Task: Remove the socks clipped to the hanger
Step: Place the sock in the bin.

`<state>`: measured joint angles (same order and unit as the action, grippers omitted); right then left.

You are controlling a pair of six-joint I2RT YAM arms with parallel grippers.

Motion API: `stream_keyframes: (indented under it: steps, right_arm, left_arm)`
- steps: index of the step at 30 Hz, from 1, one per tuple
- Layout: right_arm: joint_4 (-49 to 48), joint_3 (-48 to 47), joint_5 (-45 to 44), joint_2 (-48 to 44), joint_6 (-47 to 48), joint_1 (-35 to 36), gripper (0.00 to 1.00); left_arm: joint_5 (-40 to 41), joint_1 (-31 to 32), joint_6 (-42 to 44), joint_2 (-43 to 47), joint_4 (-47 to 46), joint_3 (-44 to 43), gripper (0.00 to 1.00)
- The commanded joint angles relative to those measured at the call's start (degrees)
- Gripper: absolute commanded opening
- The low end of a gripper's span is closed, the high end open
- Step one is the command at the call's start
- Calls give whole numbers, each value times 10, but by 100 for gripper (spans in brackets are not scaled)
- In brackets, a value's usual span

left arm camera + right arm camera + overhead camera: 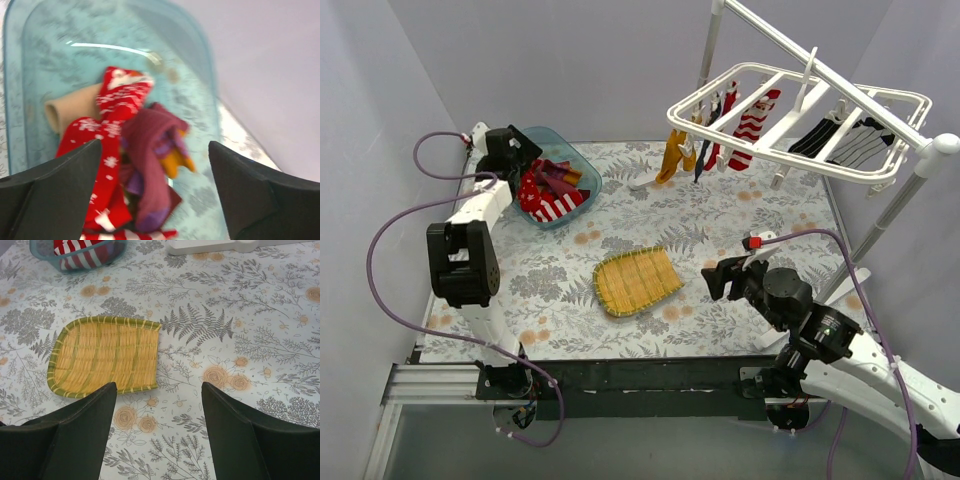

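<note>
Floral tablecloth (740, 215) between lilac walls (570, 70); left gripper (155, 150), right gripper (159, 387), fingers apart.

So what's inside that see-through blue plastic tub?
In the clear blue plastic tub lie a red snowflake sock, a maroon sock, a tan sock and a red-and-white striped sock. Whatever lies under them is covered.
</note>
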<state>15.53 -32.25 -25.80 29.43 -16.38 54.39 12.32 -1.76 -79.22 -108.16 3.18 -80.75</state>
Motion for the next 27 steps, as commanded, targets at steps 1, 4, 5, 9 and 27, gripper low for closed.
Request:
stream_keyframes:
  steps: [1,4,5,9,27]
  right_arm:
    - [-20,-26,-6,5,-1,0,77]
    - [-21,-29,-17,7,-1,0,77]
    - [-23,-29,-27,6,-1,0,77]
    - [-32,-27,-56,1,-2,0,78]
    - [-13,-19,-96,-37,-35,0,78]
  left_arm:
    - [-76,-2,17,113,-47,-10,83]
    - [-162,6,6,181,-98,51,75]
    - [-184,28,10,200,-133,67,75]
    - [-243,113,56,284,-200,145,73]
    - [-319,323,180,255,-281,106,72]
